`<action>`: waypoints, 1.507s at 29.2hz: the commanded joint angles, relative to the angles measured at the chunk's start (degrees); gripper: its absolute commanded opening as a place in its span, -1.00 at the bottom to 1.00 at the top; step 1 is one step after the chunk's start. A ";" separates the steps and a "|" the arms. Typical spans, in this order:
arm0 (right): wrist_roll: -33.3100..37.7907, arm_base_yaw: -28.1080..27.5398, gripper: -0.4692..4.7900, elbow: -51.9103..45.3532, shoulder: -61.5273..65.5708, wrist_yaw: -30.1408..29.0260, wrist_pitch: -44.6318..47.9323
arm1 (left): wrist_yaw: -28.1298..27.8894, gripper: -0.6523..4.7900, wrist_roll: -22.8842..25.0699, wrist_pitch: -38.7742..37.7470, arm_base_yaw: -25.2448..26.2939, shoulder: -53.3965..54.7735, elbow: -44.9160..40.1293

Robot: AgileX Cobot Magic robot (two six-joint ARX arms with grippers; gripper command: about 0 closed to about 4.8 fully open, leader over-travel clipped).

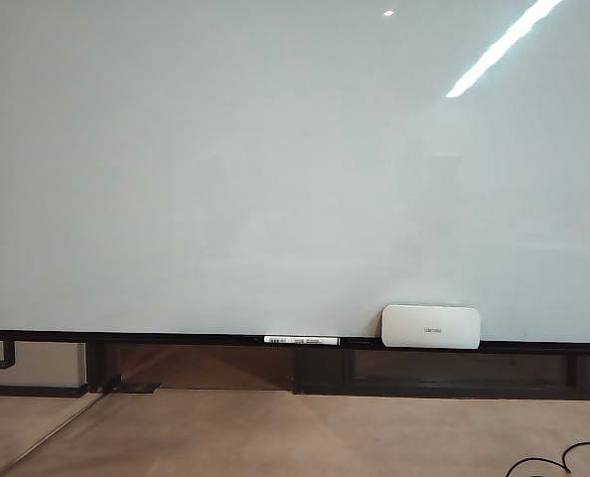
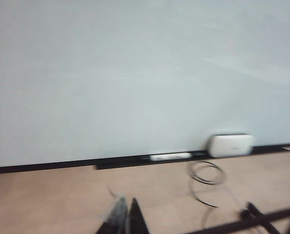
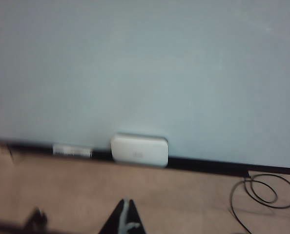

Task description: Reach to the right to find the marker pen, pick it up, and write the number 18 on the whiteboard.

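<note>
The whiteboard (image 1: 275,169) fills most of the exterior view, glossy white with a thin black frame and a ledge (image 1: 176,339) along its lower edge; its surface is blank. It also shows in the left wrist view (image 2: 135,73) and the right wrist view (image 3: 145,63). The marker pen and the number 18 are out of view. My left gripper (image 2: 128,199) is shut and empty, low over the tan floor and well back from the board. My right gripper (image 3: 127,200) is likewise shut, empty and far from the board. Neither gripper appears in the exterior view.
A white rounded eraser (image 1: 430,326) (image 2: 230,145) (image 3: 139,150) rests on the ledge. A white barcode label (image 1: 302,340) (image 2: 170,156) (image 3: 72,150) lies to its left. Black cables (image 2: 207,173) (image 3: 264,190) coil on the floor. A dark frame bar (image 2: 262,219) crosses nearby.
</note>
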 commanded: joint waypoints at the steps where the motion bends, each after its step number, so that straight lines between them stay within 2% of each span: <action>1: 7.48 0.04 -0.65 0.17 0.04 4.39 5.99 | 6.14 -0.71 0.00 0.61 0.00 0.09 0.11; 2: 13.40 0.07 -0.58 0.17 0.11 6.69 6.60 | 9.64 -0.71 -0.70 1.57 -0.02 0.22 0.11; 4: 15.72 0.04 -0.62 0.28 0.02 7.28 9.27 | 12.15 -0.71 -2.86 3.30 -0.02 0.31 0.11; 6: 15.26 0.04 -0.77 0.94 0.02 7.28 10.82 | 12.11 -0.72 -3.34 3.67 -0.02 0.31 0.11; 9: 12.22 0.04 -0.78 4.07 0.09 7.34 8.31 | 12.24 -0.73 -2.43 3.54 -0.02 0.33 0.11; 10: 12.26 0.04 -0.79 4.94 0.15 7.67 7.93 | 13.70 -0.79 -1.97 3.58 -0.02 0.33 0.11; 13: 12.15 -0.02 -0.79 7.65 1.86 10.49 8.26 | 17.55 -0.78 -1.40 3.61 -0.04 0.33 0.11; 18: 7.85 -0.02 -0.79 16.83 13.86 12.24 8.79 | 21.49 -0.78 -1.31 3.08 -0.04 0.52 0.13; 21: -0.74 -0.02 -0.79 27.82 27.26 11.91 9.64 | 20.94 -0.78 2.71 -0.52 -0.04 2.99 0.13; 25: -4.76 -0.09 -0.79 34.12 37.57 7.21 18.69 | 20.28 -0.78 2.69 2.78 -0.04 6.08 0.13; 28: -7.56 -1.33 -0.79 38.29 44.61 6.38 22.27 | 20.02 -0.78 2.49 6.21 -0.04 8.68 0.13; 30: -8.13 -4.04 -0.79 41.48 48.81 5.29 22.14 | 19.43 -0.78 2.67 8.20 -0.07 10.80 0.13; 36: -6.05 -14.56 -0.82 47.74 58.62 -3.37 23.80 | 19.50 -0.78 2.19 14.60 -0.09 17.99 0.13; 39: -2.14 -20.20 -0.82 47.82 61.59 -4.11 26.36 | 19.45 -0.78 0.63 19.89 -0.46 21.46 0.13; 42: -1.46 -24.85 -0.82 47.84 64.30 -5.90 27.10 | 18.86 -0.78 -0.33 25.20 -1.86 25.07 0.13; 44: -1.49 -27.78 -0.77 47.84 66.34 -5.86 27.30 | 15.47 -0.78 -0.02 27.12 -3.37 27.67 0.33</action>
